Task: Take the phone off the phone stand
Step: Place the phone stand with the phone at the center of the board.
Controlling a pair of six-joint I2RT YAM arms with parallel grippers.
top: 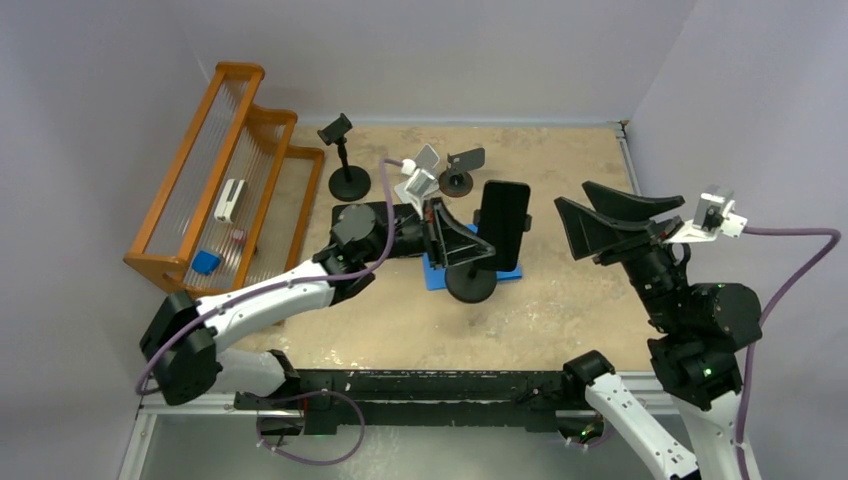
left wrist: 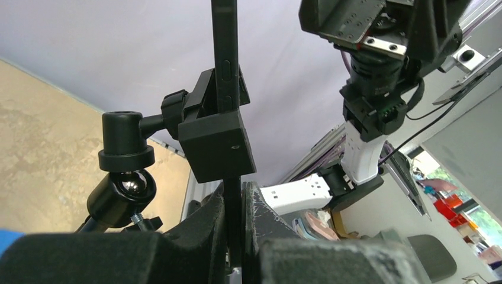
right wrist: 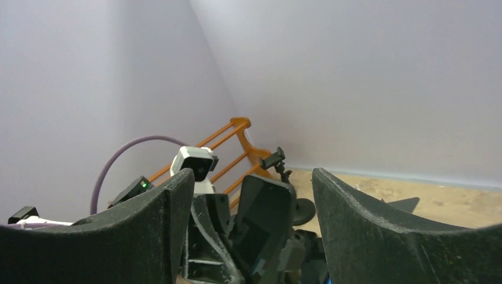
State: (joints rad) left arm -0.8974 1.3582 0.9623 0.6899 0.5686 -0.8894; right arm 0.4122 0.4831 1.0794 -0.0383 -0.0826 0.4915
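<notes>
The black phone point(top: 503, 222) stands upright in the clamp of a black phone stand point(top: 471, 285) at mid-table. My left gripper point(top: 476, 242) is shut on the phone's left side. In the left wrist view the phone's thin edge point(left wrist: 225, 59) runs down through the stand's clamp point(left wrist: 216, 145) and is pinched between my fingers point(left wrist: 201, 231), with the left gripper point(left wrist: 241, 198) shut on it. My right gripper point(top: 574, 198) hovers open to the right of the phone, apart from it. In the right wrist view the phone point(right wrist: 260, 219) shows beyond the right gripper point(right wrist: 251, 177), whose jaws stand wide.
A blue pad point(top: 436, 276) lies under the stand's base. Two other small stands point(top: 347, 160) point(top: 460, 168) sit behind it. An orange wooden rack point(top: 240, 130) holding small items stands at the left. Walls close the table on three sides.
</notes>
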